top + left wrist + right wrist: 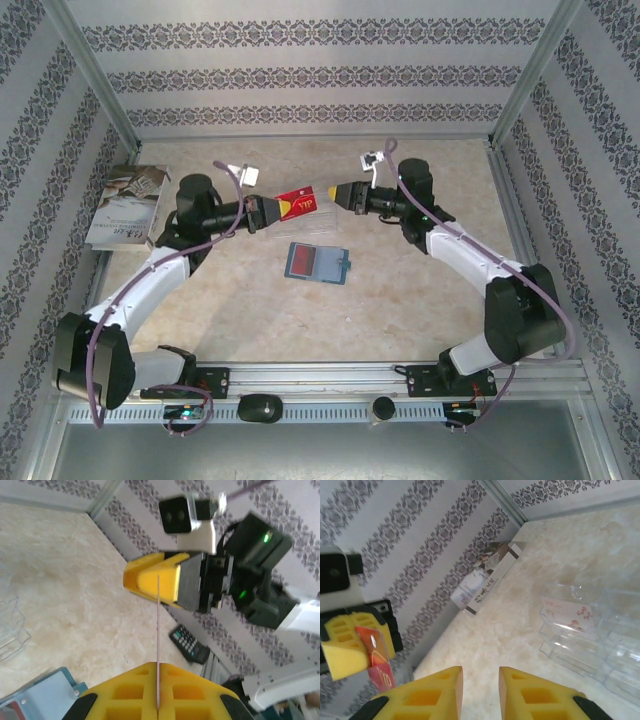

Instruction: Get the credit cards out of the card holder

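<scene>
Pose: raised, facing each other | left fingers (120, 695) pinching red card (297, 201) | right fingers (432, 692) spread

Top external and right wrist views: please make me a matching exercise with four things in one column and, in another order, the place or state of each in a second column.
Things
1. credit card
2. card holder
3. booklet
4. right gripper

Place or state
A. lies at the left edge of the table
B. open, with nothing between its fingers
C. up in the air, clamped in the left gripper
D. lies flat on the table between the two arms

Pairs: 1-C, 2-D, 3-A, 4-B
</scene>
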